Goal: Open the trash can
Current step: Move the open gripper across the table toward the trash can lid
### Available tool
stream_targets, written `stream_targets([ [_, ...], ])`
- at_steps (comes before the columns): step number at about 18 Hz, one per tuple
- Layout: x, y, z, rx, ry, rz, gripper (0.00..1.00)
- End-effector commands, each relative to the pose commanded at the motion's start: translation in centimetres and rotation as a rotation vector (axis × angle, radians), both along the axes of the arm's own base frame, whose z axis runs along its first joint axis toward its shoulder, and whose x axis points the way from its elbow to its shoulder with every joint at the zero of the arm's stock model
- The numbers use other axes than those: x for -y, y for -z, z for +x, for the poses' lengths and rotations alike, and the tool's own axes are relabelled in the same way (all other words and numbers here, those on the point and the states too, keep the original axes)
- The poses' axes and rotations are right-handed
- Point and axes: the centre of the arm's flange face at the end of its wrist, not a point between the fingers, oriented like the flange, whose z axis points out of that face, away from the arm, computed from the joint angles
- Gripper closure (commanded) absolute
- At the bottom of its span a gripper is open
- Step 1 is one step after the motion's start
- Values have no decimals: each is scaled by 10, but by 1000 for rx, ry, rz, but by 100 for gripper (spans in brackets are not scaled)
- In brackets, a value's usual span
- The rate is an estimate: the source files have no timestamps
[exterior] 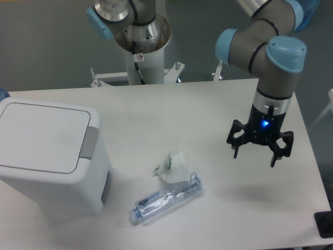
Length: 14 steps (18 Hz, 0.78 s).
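Fixed camera, looking down on a white bench (156, 120) from the front; grey wall behind.

Lower left of frame: trash can (49, 156), white, boxy, rounded corners, standing on the bench; flat lid (41, 136) down and closed, lying flush with the rim; grey push-button tab (89, 142) on the rim at the can's right side, facing toward frame centre; darker grey panel lower on the same side wall.

Lower centre: clear crushed plastic bottle (166, 199) lying on its side, neck toward lower left, just right of the trash can but apart from it; small crumpled clear wrapper (170, 164) with a green speck just above the bottle, close to or touching it, cannot tell which.

Right of frame: hand (253, 154), black, two fingers spread wide apart, tips pointing down, holding nothing; hanging above the bench, soft shadow beneath on the surface; blue light glowing on the wrist just above; well apart from the trash can, with bottle and wrapper between.

Upper right: arm (270, 57), grey segments with light blue joint caps, descending to the hand.

Top centre: white pedestal (143, 52) of the arm base behind the bench's far edge; metal brackets at its foot.

Bottom right corner: small dark object at the bench edge, cut off by the frame, unidentifiable.
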Motion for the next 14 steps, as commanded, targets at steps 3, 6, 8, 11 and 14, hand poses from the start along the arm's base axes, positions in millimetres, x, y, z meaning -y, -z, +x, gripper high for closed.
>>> stream_targets([
  [3,-18,-31,30,36,-15,79,0],
  [6,-23,-55,52,82,-5,169,0],
  [8,-29,-65,74,125,48,247,0],
  [11,-38,-88,103,172,125,358,0],
  [14,-49,-89,129,183,160,354,0],
])
